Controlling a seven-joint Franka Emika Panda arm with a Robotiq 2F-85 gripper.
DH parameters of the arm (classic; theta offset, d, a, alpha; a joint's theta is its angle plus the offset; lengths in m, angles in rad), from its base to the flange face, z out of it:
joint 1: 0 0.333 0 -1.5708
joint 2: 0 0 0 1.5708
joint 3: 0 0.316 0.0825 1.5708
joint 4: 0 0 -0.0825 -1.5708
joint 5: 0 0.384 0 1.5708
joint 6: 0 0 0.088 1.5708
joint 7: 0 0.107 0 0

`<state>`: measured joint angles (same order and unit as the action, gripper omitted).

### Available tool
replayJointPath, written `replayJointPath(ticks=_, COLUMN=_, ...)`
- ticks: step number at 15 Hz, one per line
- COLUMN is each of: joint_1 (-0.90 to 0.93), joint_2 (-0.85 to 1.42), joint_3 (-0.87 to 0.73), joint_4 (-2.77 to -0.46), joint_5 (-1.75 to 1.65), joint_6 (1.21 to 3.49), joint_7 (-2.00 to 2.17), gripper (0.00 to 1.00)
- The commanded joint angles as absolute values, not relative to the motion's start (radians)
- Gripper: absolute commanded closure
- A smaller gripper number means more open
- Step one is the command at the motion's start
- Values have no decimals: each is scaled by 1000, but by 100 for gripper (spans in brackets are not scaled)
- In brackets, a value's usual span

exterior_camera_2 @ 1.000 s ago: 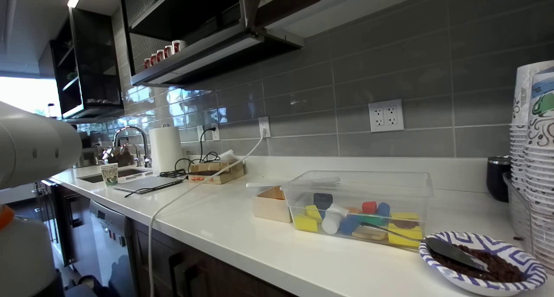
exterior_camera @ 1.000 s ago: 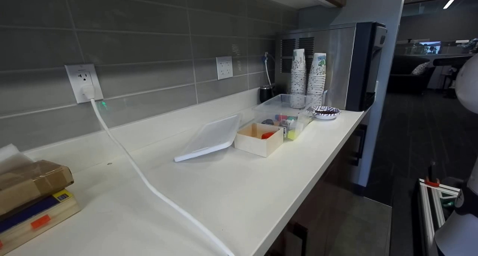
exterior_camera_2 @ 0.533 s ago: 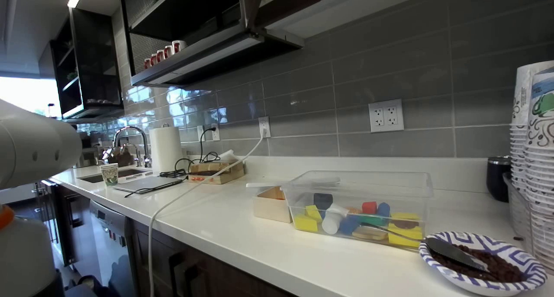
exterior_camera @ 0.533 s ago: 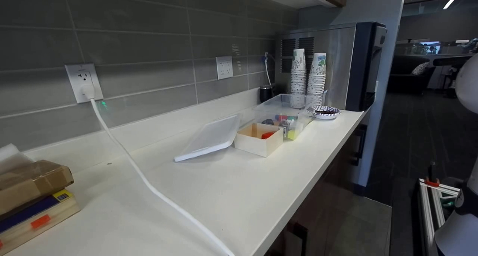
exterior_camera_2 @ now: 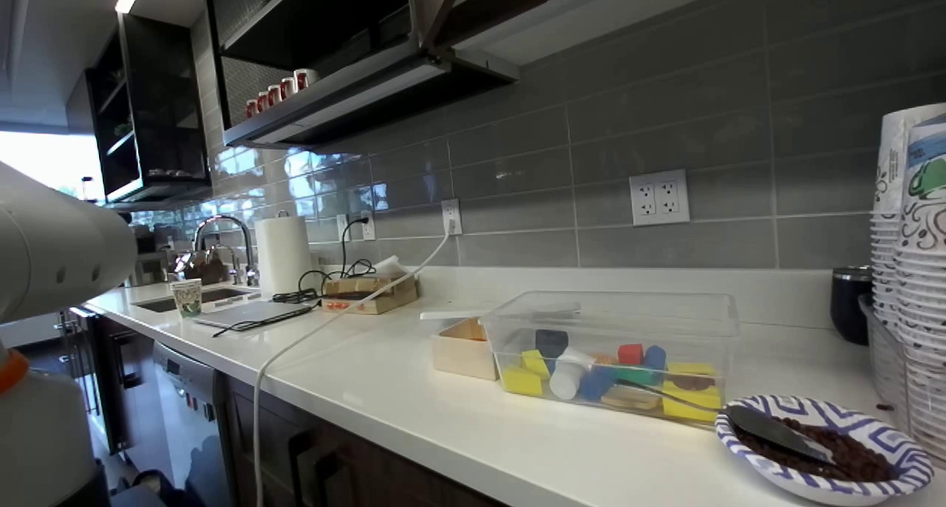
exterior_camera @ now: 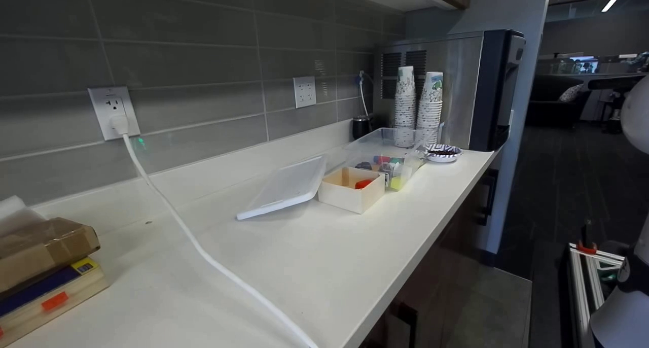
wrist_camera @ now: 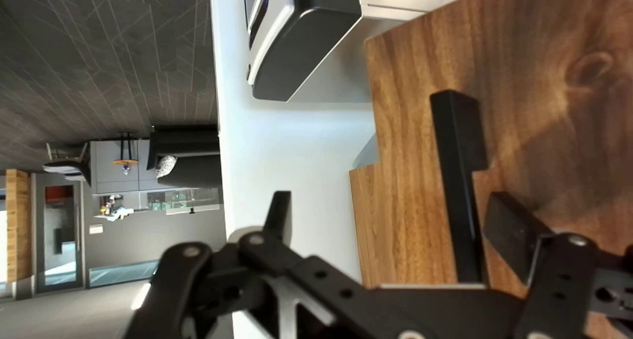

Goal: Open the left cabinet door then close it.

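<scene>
a clear bin [exterior_camera_2: 621, 322] of colored blocks [exterior_camera_2: 597, 383] stands beside an open box [exterior_camera: 342, 198].

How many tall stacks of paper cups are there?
2, in an exterior view: a left stack and a right stack, both beside the big machine. No others show.

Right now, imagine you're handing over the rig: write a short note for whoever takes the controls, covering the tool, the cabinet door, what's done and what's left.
The tool is open; whether it touches the handle can't be told.
The handle is on the wooden cabinet door, showing between the open jaws in the wrist view.
Done: the door appears ajar.
Remaining: probably swing it wider, then close it.
</scene>
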<state>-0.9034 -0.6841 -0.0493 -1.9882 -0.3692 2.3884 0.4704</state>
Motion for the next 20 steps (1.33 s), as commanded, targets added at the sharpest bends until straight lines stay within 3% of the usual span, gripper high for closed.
replayJointPath(ticks=1, joint_1=-823, joint_2=-573, joint_3=-93, joint_4=-1868, joint_5=-322, joint_6=2436, joint_7=400, gripper=0)
replayJointPath(ticks=11, joint_1=-408, joint_2=-374, joint_3=-343, joint_4=-1631, joint_5=-46, joint_6=2392, joint_7=60, gripper=0)
replayJointPath(ticks=20, joint_1=-280, joint_2=-208, joint_3=-455, joint_4=-1442, joint_5=126, joint_6=2351, joint_7=-76, gripper=0)
